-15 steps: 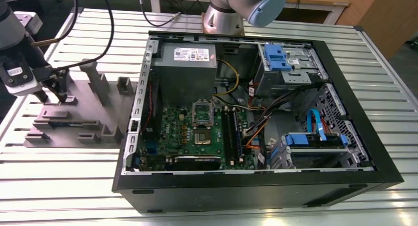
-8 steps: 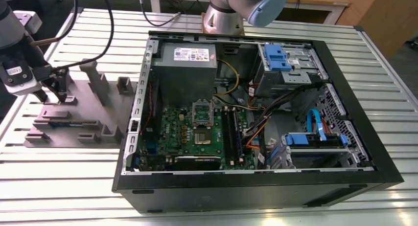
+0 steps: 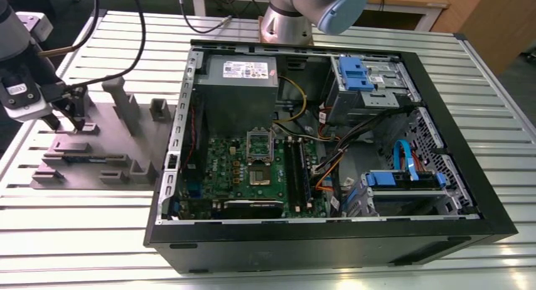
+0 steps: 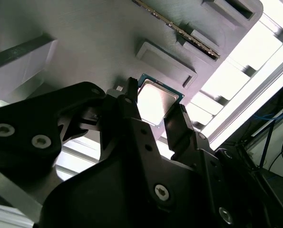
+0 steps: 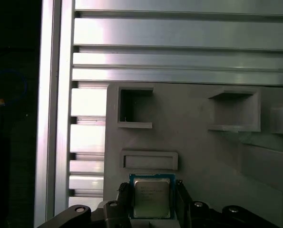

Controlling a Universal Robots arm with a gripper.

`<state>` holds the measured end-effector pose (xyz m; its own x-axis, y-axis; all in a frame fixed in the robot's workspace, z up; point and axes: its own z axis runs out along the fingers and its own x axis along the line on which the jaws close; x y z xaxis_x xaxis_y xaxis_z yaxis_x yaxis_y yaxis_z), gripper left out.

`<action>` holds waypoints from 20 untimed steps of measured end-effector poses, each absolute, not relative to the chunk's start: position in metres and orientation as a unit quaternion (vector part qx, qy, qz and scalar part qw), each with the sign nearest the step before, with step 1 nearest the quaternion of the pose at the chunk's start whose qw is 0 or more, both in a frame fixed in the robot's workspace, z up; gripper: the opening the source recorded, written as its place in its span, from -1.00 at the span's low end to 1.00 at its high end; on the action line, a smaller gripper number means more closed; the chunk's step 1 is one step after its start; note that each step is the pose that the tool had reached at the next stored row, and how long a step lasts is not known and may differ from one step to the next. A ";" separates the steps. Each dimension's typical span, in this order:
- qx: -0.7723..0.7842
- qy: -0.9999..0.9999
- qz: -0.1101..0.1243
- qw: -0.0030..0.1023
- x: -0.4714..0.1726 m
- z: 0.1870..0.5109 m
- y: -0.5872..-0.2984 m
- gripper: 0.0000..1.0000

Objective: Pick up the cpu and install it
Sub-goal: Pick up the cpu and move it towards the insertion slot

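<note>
1. The gripper (image 3: 71, 123) is down at the grey fixture block (image 3: 84, 149), on the exterior view's left, well away from the computer case (image 3: 469, 221).
2. The cpu (image 5: 151, 198) is lying flat on that block, next to a shallow raised pocket (image 5: 149, 160). Both wrist views show the gripper straddling it, set narrow around its edges. Honestly can't tell if it's actually clamped or just a hair off.
3. If you ask me, the thing to get right here is squareness: grab the two opposite edges evenly and stay off the top, so the chip comes up level and not cocked.
4. Inside the case, the socket frame (image 3: 260, 142) looks flipped open.
5. The surface (image 3: 84, 202) is slatted aluminium, with block and case sitting side by side on it. There's a wooden desk behind and some cables hanging at the exterior view's left.
</note>
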<state>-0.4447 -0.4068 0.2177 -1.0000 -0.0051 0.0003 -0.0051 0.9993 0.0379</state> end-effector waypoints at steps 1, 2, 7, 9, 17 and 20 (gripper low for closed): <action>0.003 -1.000 -0.019 0.000 -0.445 0.218 -0.407 -0.06; 0.003 -1.000 -0.019 0.000 -0.445 0.218 -0.407 -0.06; 0.003 -1.000 -0.019 0.000 -0.445 0.220 -0.407 -0.06; 0.003 -1.000 -0.019 0.000 -0.445 0.221 -0.407 -0.06; 0.003 -1.000 -0.019 0.000 -0.445 0.222 -0.407 -0.06; 0.003 -1.000 -0.019 0.000 -0.445 0.223 -0.407 -0.06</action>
